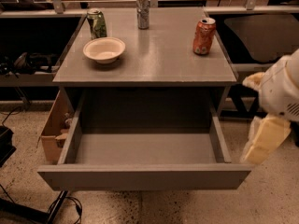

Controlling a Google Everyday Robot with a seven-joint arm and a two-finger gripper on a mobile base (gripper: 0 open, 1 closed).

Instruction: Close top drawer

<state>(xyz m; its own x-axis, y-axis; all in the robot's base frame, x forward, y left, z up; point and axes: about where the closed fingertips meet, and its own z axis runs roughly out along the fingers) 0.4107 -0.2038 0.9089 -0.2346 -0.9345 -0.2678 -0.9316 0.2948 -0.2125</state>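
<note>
A: Gripper (pixel 265 136) status?
B: Far right of frame, low, just beside the right front corner of the drawer (pixel 145 176). Contact with it: unclear. Spread or pressed together: spread wide.
A: Arm pose?
B: White arm (pixel 285 90) enters from the right edge, level with the cabinet top (pixel 154 55). Gripper hangs below it, tilted down and left towards the drawer corner.
A: Drawer?
B: Pulled far out towards the camera. Front panel level, grey inside exposed, side walls visible both sides.
A: Surroundings?
B: On the top: bowl (pixel 104 49) front left, green can (pixel 97 24) behind it, silver can (pixel 143 11) back centre, orange can (pixel 204 36) right. All upright, bowl and green can close together, the other cans well apart. Cardboard box (pixel 52 132) on the floor against the cabinet's left side. Cables (pixel 65 206) bottom left.
</note>
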